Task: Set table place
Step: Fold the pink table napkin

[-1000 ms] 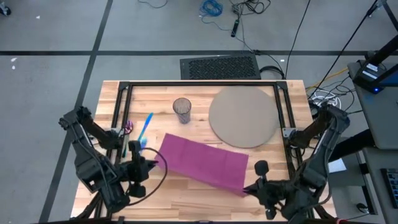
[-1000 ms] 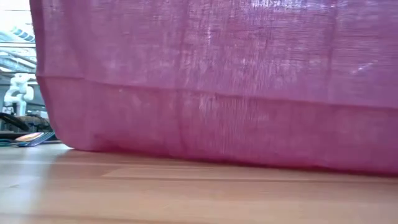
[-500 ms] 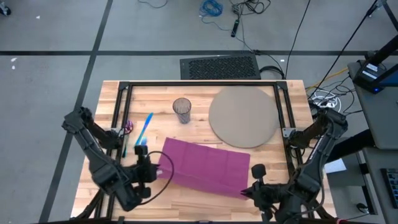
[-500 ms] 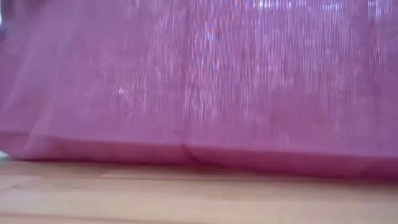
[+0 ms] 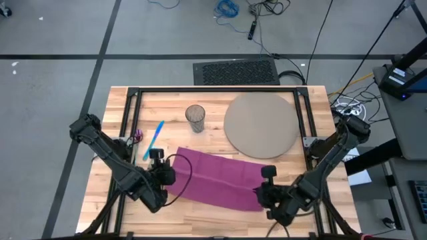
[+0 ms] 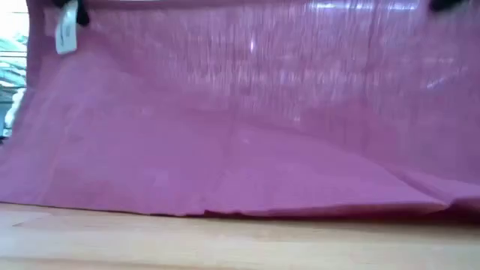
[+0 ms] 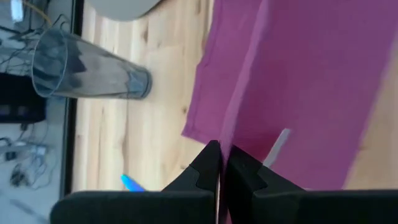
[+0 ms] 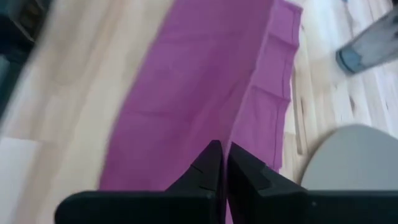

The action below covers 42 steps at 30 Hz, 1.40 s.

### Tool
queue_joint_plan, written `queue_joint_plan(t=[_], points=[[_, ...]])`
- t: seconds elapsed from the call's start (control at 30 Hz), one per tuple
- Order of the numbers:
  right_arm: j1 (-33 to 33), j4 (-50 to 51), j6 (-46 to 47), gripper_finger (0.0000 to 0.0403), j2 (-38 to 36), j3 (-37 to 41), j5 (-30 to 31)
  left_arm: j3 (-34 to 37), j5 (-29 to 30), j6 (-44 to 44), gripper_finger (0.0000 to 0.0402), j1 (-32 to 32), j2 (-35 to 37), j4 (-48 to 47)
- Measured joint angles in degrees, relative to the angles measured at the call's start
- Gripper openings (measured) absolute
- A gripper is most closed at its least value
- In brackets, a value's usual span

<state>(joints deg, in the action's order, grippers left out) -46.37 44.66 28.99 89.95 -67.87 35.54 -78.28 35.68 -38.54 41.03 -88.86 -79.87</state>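
- The purple napkin [image 5: 217, 179] lies across the near-centre of the light-wood worktop [image 5: 180, 107], its long axis running left to right, the right end angled slightly toward the near edge.
- The left gripper [image 5: 167, 175] is clamped shut on the napkin's left end; the wrist view shows cloth pinched between its 2 dark fingers [image 7: 208, 168].
- The right gripper [image 5: 261, 190] is closed on the napkin's right end, fabric likewise caught between its fingers [image 8: 208, 165].
- In the low view, the napkin [image 6: 240, 127] hangs as a raised sheet with its lower edge on the wood.
- Beyond the napkin: the round grey-tan mat [image 5: 261, 125] at far right, the clear glass [image 5: 195, 119] upright just left of it, blue cutlery [image 5: 155, 139] pointing diagonally toward the glass.
- Compared with 1 second ago, both arms have drawn inward and the napkin is lower, its lower part settling on the wood; mat, glass and cutlery are unchanged.
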Motion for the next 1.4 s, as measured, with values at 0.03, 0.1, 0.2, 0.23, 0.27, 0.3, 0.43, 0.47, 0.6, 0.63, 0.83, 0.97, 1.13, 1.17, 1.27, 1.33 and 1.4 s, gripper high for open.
queue_joint_plan(t=[0.03, 0.1, 0.2, 0.23, 0.27, 0.3, 0.43, 0.47, 0.6, 0.63, 0.83, 0.97, 1.13, 1.17, 1.27, 1.33, 1.4], points=[[0.7, -0.3, -0.1, 0.0, 0.0, 0.9, -0.2, 0.8, 0.0, 0.2, 0.0, -0.7, 0.0, 0.3], [1.9, -0.9, -0.5, 0.0, 0.0, 2.3, -1.1, 2.7, 0.0, 1.7, 0.0, -2.6, 0.0, 1.9], [3.9, -1.1, -0.8, 0.0, 0.0, 4.0, -2.8, 5.3, 0.0, 5.6, 0.0, -5.1, 0.0, 6.2], [4.5, -1.2, -0.8, 0.0, 0.0, 4.7, -3.6, 6.1, -0.1, 7.1, 0.0, -5.8, 0.0, 8.3], [5.0, -1.4, -0.8, 0.0, 0.0, 5.3, -4.3, 7.0, -0.4, 8.7, 0.0, -6.7, 0.0, 10.5], [5.4, -1.5, -0.8, 0.0, 0.0, 5.7, -4.8, 7.9, -1.0, 10.4, 0.0, -7.6, 0.0, 12.7], [6.2, -1.6, -0.9, 0.0, 0.0, 6.3, -6.2, 10.2, -1.8, 14.0, 0.0, -10.4, 0.0, 16.5], [6.2, -1.6, -0.8, 0.0, 0.0, 6.3, -6.9, 10.6, -1.8, 14.6, 0.0, -11.1, 0.0, 16.5], [5.6, -1.6, 0.1, 0.0, -1.2, 6.3, -8.7, 11.2, -1.9, 15.3, 0.0, -12.5, 0.0, 15.5], [5.4, -1.3, 0.4, 0.0, -1.7, 6.2, -9.0, 11.2, -1.8, 15.4, 0.0, -12.8, 0.0, 15.3], [3.9, 1.9, -0.5, 0.0, -3.9, -0.1, -8.4, 11.2, -1.0, 15.5, 0.0, -13.5, 0.0, 14.6], [3.7, 5.7, -0.5, 0.0, -4.5, -4.3, -8.9, 11.2, -0.5, 15.5, 0.0, -13.8, 0.0, 14.7], [5.1, 6.7, 0.5, 0.0, -4.5, -4.1, -12.3, 11.2, 0.4, 15.7, 0.0, -13.9, 0.0, 15.0], [5.4, 6.6, 0.5, 0.0, -4.5, -3.6, -12.6, 11.2, 0.4, 16.1, 0.0, -14.0, 0.0, 15.0], [6.1, 6.4, 0.6, 0.0, -4.5, -2.4, -12.9, 11.2, 0.5, 16.5, 0.0, -14.2, 0.0, 15.2], [6.6, 5.9, 0.6, 0.0, -4.5, -1.6, -13.0, 11.2, 0.5, 16.5, 0.0, -14.5, 0.0, 15.3], [6.9, 5.3, 0.5, 0.0, -4.5, -0.6, -13.2, 11.2, 0.5, 16.5, 0.0, -14.8, 0.0, 15.3]])
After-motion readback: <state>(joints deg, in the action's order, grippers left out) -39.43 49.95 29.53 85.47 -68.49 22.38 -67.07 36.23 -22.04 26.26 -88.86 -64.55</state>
